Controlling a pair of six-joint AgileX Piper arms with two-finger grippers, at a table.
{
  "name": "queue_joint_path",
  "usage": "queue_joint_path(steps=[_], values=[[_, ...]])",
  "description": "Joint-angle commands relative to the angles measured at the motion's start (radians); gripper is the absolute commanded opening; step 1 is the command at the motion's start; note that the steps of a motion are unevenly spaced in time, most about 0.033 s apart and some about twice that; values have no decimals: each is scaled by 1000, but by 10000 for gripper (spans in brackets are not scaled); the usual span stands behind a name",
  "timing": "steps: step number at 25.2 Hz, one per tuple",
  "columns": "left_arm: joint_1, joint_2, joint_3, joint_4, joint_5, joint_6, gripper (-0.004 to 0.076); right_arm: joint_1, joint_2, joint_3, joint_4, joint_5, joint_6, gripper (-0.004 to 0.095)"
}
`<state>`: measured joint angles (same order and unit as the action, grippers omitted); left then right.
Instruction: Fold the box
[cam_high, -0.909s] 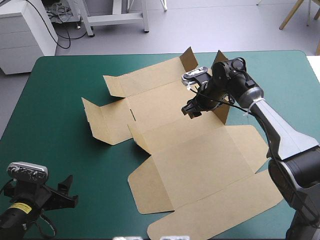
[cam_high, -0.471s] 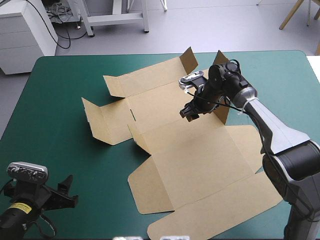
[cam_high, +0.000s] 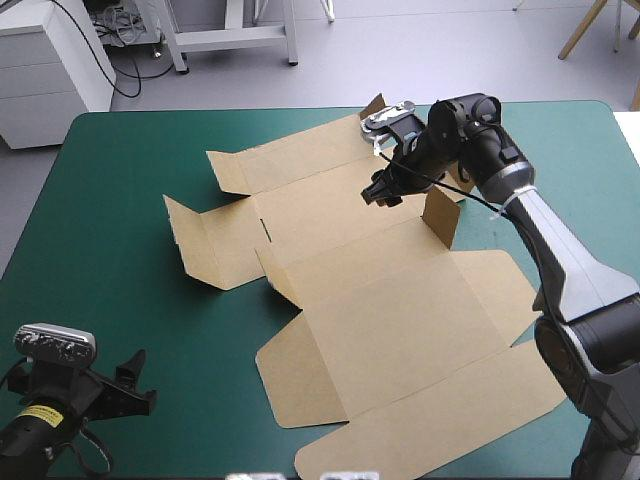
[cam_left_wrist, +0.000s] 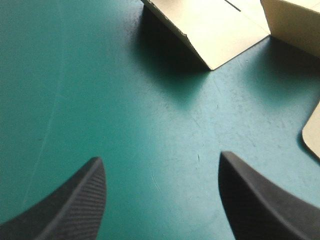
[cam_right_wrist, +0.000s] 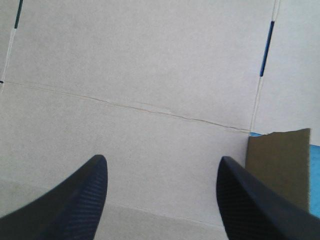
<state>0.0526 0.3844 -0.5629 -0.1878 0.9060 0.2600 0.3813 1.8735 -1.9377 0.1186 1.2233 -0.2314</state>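
The brown box (cam_high: 400, 320), a cut sheet of matte, creased board, lies mostly flat mid-counter (cam_high: 110, 160), with several flaps raised. The right gripper (cam_high: 381, 192) hangs released over its far panel. The left gripper (cam_left_wrist: 160, 157) is released over bare teal-green cover, near left.

In your high view, the right arm (cam_high: 560, 260) hides part of the far right side of the flat cut sheet of brown board, the box (cam_high: 380, 300). The right gripper (cam_high: 381, 193) is too small and dark there to tell its fingers apart. Your left wrist view cuts the box (cam_left_wrist: 220, 30) down to a few corners. In the right wrist view its outline runs off every edge.
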Motion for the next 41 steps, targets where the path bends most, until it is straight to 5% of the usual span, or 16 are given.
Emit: queue_joint_path(steps=[1,10,15,41], values=[[-3,9,-27,-18,-59,-6,457,-24,-102,-43,-47,-20,19,576],[-3,9,-27,-18,-53,-6,457,-256,-199,-43,30,-20,-6,577],[-3,9,-27,-14,-52,-6,457,-260,-201,-43,31,-20,-13,704],[-3,9,-27,5,-25,-6,457,-260,-18,105,81,-59,-34,701]])
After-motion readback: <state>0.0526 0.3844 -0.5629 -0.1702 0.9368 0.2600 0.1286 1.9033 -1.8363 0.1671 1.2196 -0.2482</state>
